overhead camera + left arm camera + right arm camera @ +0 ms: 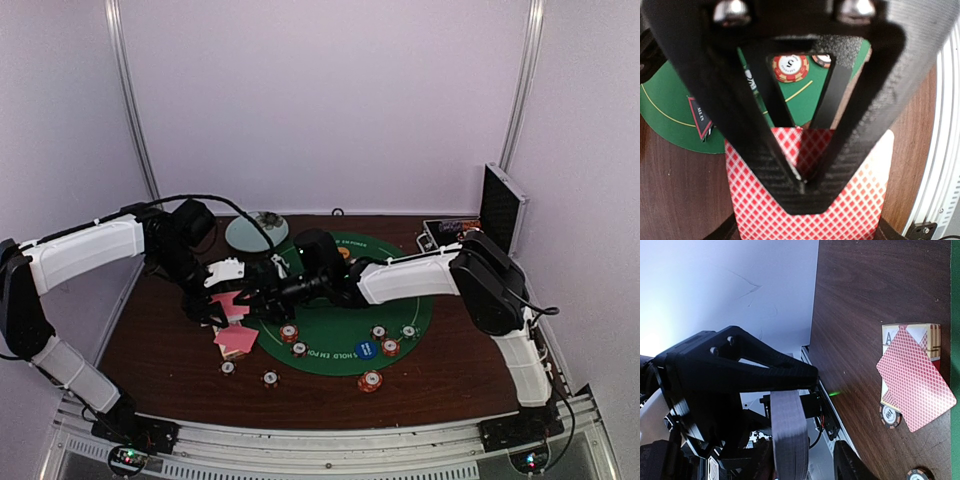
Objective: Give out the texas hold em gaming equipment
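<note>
A playing card [805,220] with a red-and-white diamond-lattice back fills the lower part of the left wrist view, back upward. The left gripper [801,186] is partly open, its black frame narrowing to a point directly over the middle of this card; the gripper most likely holds it. Beyond the card lies a round green felt mat [665,115] bearing a red-black triangle marker [700,117] and a red-orange striped poker chip [790,67]. Seen from above, a small heap of cards [238,340] lies on the dark wooden bench [160,340] at the mat's left edge, nearer the arms' bases than the left gripper. Its top card sits askew, back up, over a face-up card [888,342] showing an A, and overlaps a striped chip [890,417]. The right gripper [265,288] reaches across the mat, close beside the left one; it is partly open.
</note>
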You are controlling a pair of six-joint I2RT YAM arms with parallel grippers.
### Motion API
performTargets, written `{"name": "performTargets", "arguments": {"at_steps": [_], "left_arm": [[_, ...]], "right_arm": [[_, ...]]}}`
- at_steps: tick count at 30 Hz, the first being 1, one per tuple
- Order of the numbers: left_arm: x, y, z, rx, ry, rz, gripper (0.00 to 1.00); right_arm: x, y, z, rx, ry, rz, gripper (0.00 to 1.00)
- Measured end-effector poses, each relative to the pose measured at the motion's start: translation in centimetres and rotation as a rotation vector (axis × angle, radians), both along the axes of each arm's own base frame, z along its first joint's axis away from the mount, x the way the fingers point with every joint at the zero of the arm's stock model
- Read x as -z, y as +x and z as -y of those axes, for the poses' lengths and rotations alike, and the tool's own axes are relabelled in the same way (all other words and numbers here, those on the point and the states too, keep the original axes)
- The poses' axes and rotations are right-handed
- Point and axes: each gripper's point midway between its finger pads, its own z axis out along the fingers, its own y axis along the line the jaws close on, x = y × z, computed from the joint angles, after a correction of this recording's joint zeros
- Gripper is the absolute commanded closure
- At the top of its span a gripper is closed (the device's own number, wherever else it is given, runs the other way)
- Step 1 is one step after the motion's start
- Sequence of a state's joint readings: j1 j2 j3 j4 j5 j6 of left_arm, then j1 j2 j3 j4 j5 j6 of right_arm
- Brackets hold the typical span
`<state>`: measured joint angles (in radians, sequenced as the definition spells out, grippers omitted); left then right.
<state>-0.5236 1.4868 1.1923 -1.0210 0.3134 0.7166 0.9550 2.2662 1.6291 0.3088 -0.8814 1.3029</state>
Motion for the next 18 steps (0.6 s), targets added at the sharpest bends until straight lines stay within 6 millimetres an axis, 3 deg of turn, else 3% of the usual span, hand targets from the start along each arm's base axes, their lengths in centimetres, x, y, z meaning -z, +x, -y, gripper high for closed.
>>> {"name": "performTargets", "arguments": {"at_steps": [11,18], "left_arm": [[0.02,-0.03,-0.03,-0.001,0.002,-0.001,0.68],[0.07,0.04,-0.15,-0.002,0.008,0.002,0.69]], "right_arm": [[-0.33,-0.77,-0.31,-0.015,-0.014,0.008,0.55],[0.01,-0.82,-0.06,-0.013,-0.021,0.008,0.7]]}}
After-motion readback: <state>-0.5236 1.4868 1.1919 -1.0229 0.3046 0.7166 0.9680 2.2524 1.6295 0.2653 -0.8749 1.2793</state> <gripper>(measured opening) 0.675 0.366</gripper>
